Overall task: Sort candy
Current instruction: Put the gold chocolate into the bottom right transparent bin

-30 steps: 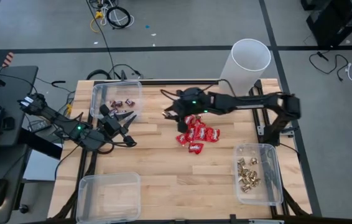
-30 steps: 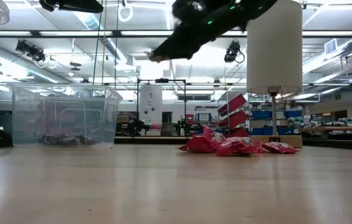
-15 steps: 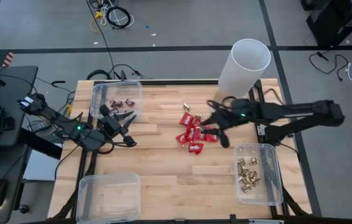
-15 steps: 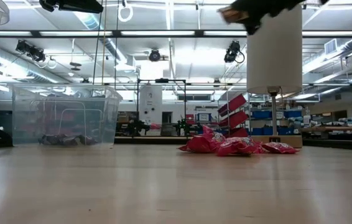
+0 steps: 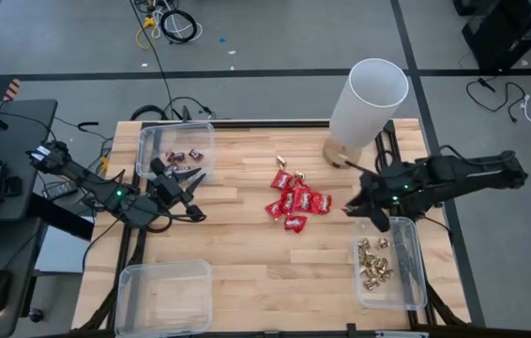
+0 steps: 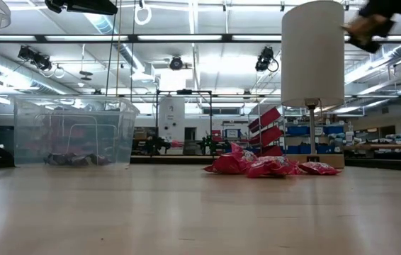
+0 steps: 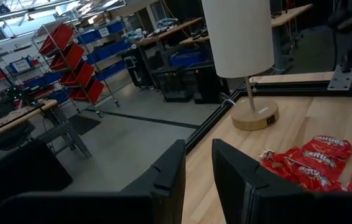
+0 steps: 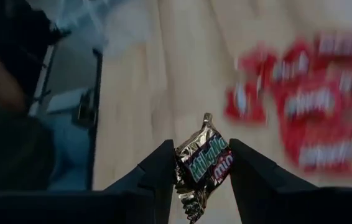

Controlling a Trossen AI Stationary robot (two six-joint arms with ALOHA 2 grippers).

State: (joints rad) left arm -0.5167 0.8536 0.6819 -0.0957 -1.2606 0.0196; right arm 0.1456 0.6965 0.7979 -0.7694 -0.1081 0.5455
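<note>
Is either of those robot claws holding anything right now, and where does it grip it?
Yes. The right gripper pinches a gold-foil candy by its middle, its crimped ends sticking out past the fingers. The left gripper, near the bin, holds nothing.

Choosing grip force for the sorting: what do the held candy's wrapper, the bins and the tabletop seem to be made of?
Held candy, shut in the right gripper: crinkled gold foil, glossy, probably metallised film. Bins: clear rigid plastic, contents show through. Tabletop: pale wood planks, visible seams and grain, satin sheen.
</note>
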